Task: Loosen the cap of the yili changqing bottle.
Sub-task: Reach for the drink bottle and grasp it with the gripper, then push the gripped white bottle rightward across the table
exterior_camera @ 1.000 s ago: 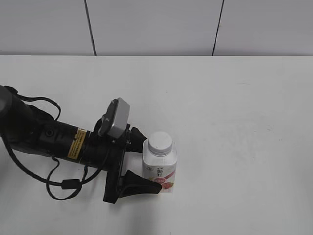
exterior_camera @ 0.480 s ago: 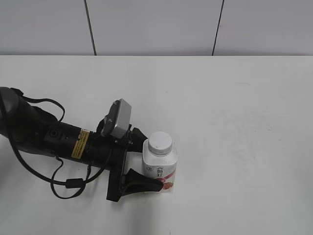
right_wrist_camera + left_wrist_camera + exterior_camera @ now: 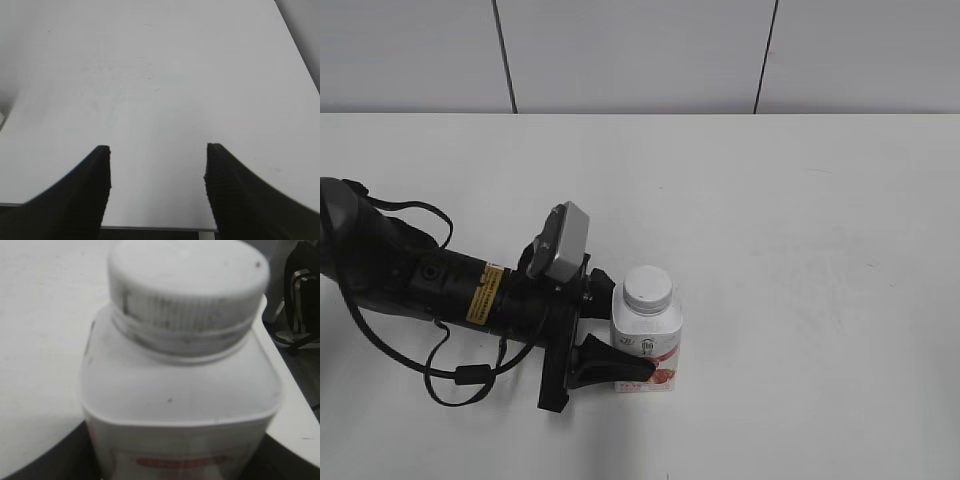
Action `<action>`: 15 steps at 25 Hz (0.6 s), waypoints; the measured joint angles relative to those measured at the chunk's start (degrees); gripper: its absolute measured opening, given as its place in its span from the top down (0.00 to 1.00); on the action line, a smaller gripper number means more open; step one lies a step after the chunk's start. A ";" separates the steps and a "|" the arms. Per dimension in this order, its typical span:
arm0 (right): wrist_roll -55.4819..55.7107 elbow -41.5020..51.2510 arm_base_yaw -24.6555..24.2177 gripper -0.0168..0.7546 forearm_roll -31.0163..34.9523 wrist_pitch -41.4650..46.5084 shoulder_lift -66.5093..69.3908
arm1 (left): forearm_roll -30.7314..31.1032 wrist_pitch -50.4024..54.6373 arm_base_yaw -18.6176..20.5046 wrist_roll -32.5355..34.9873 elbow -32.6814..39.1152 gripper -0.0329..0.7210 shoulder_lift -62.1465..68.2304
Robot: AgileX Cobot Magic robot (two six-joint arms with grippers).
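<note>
The yili changqing bottle (image 3: 652, 338) stands upright on the white table (image 3: 800, 220), white with a pink and red label. Its white ribbed cap (image 3: 647, 289) is on the neck. My left gripper (image 3: 626, 330) reaches in from the left and is shut on the bottle's body, one black finger behind it and one across its front. The left wrist view is filled by the bottle (image 3: 180, 390) and the cap (image 3: 187, 280), with dark fingers at both lower corners. My right gripper (image 3: 157, 165) is open and empty above bare table; it is out of the exterior view.
The left arm with its cables (image 3: 420, 290) lies low across the table's left side. A white panelled wall (image 3: 640, 50) stands behind the table. The table's edge (image 3: 295, 405) shows to the right of the bottle in the left wrist view.
The left gripper's fingers have drawn together onto the bottle's sides. The near finger now presses across the label. The bottle has shifted slightly.
</note>
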 joint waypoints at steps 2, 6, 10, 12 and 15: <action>0.00 0.00 0.00 0.36 0.00 0.00 0.00 | -0.33 0.00 0.00 0.00 0.00 0.40 0.00; 0.00 0.00 0.00 0.36 0.00 0.00 0.00 | -1.03 1.18 0.05 0.00 -1.68 0.40 -0.13; 0.00 0.00 0.00 0.36 0.00 0.00 0.00 | -1.23 2.08 0.25 0.00 -5.58 0.41 -0.13; 0.00 0.00 0.00 0.36 0.00 0.00 0.00 | -1.33 2.08 0.73 -0.19 -7.54 0.41 -0.13; 0.00 0.00 0.00 0.36 0.00 0.00 0.00 | -1.33 2.08 1.76 -0.60 -10.14 0.41 0.21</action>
